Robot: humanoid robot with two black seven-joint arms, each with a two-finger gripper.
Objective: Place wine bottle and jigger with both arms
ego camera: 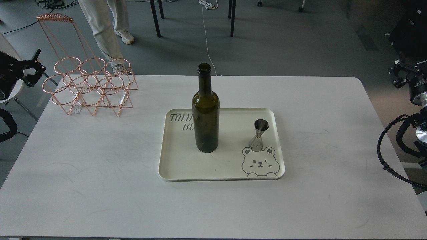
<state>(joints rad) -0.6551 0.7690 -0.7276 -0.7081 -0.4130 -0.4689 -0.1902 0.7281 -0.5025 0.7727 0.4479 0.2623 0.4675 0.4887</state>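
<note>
- Head view: white table (100, 166) with a cream tray (173, 166) near its middle. The wine bottle (205, 116) stands upright on the tray's left-centre, covering part of the printed lettering. The jigger (259, 135) stands upright on the tray's right side, just above the printed bear, well apart from the bottle.
- A copper wire rack (90, 86) sits at the far left corner of the table; a person's legs (106, 26) are on the floor beyond it.
- Left gripper (31, 70) is off the table's far left edge, holding nothing; it is dark and seen partly end-on, so I cannot tell how far the fingers are spread.
- Right gripper (398, 75) is off the far right edge, also holding nothing; finger spread cannot be told either.
- Judgement: both items stand on the tray and both arms are clear, so this is either the very start or the end of the task. If grasps are still due:
  - left arm to the bottle, gripping the body low, below the shoulder, fingers level, to keep it from tipping.
  - right arm to the jigger, closing on the narrow waist; it is light and top-heavy, so approach slowly from the right.
  - keep the arms on their own sides to avoid crossing.
</note>
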